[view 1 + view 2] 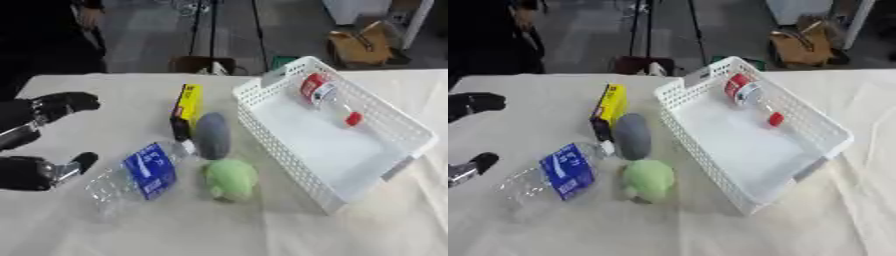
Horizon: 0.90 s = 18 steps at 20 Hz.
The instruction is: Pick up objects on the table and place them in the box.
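One left hand [39,142], arm cut off, fingers spread above clear bottle [140,177].

The left hand [39,142] is showing at the left edge of the scene, and it is mostly black. Its fingers [66,102], on the far side, are looking rounded and glossy black, with thick, blunt tips. Between their black segments, silver metal is glinting at the joints. The thumb [80,162], on the near side, is ending in a rounded black tip, and a silver piece is shining just behind that tip. The palm is appearing as a dark, bulky mass running off the left edge. A pale grey strip is crossing the dark body between fingers and thumb; what it is cannot be told.
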Each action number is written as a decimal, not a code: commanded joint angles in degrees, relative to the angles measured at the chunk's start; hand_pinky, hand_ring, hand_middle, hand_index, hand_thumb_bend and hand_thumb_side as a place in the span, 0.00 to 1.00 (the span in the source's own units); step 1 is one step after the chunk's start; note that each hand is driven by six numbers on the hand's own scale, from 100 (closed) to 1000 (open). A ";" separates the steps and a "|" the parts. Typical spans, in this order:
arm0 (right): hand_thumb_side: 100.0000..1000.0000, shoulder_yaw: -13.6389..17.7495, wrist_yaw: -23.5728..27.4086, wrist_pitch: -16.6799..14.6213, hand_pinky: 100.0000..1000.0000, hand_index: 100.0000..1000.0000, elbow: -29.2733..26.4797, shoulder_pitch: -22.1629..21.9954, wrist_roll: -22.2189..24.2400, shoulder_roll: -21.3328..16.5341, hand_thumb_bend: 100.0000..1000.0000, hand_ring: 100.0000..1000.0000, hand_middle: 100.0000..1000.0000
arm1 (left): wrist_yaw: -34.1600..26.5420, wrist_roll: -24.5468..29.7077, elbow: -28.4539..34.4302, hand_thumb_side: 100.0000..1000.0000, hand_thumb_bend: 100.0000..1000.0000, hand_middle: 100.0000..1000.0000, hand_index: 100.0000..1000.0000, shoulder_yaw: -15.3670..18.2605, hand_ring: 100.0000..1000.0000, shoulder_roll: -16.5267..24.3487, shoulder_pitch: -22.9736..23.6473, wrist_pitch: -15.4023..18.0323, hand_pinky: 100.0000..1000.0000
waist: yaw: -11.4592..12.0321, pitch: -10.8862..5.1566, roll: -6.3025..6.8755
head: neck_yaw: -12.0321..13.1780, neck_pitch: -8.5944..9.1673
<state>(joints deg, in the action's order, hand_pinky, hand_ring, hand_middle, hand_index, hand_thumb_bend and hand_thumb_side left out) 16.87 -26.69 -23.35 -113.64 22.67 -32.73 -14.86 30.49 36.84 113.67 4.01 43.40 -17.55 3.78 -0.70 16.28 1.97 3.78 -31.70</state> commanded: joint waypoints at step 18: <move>0.88 -0.78 1.09 -0.22 0.65 0.74 -0.95 0.34 1.14 -1.15 0.00 0.58 0.50 | -3.08 -2.04 -12.01 0.83 0.52 1.00 1.00 -11.25 1.00 15.15 -1.68 -2.69 0.94 | 0.29 -1.14 0.42 | 0.50 -0.75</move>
<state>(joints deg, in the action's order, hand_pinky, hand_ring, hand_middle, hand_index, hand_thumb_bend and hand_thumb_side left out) 16.18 -26.01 -23.57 -113.64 22.62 -31.82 -14.86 26.88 35.49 102.21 -6.96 55.50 -18.51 1.36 -0.46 16.28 2.37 4.04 -32.21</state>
